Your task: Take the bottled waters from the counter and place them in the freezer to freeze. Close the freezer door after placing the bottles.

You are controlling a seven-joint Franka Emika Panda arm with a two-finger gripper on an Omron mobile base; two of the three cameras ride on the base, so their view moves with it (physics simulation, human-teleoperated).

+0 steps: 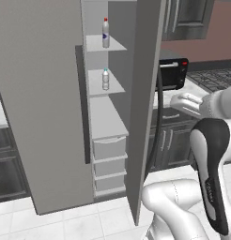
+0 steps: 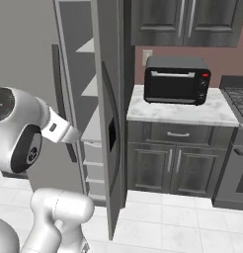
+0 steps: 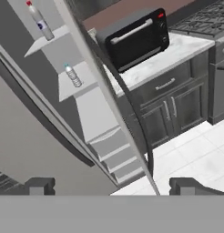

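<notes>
The freezer [image 1: 42, 117], a tall grey two-door unit, stands with its right door [image 1: 145, 108] swung wide, edge-on toward the robot, baring white shelves and drawers [image 1: 109, 161] below them. To its right runs the marble counter [image 2: 178, 111], carrying a black toaster oven [image 2: 176, 79], with a stove [image 2: 237, 96] at the far right.

Both bottled waters are already inside. The red-capped bottle [image 1: 106, 33] stands upright on the upper shelf, and the light-blue-capped bottle [image 1: 105, 79] stands upright on the shelf beneath it.

The gripper [image 3: 111, 185] is empty, its finger tips spread fully apart, and from the hand view it sits well back from the open door, facing its edge and dark handle [image 3: 132, 113].

So the placing looks done and the closing step remains. The next move likely calls for bringing the hand round to the door's outer face or handle and pushing it shut, without knocking the bottles.
</notes>
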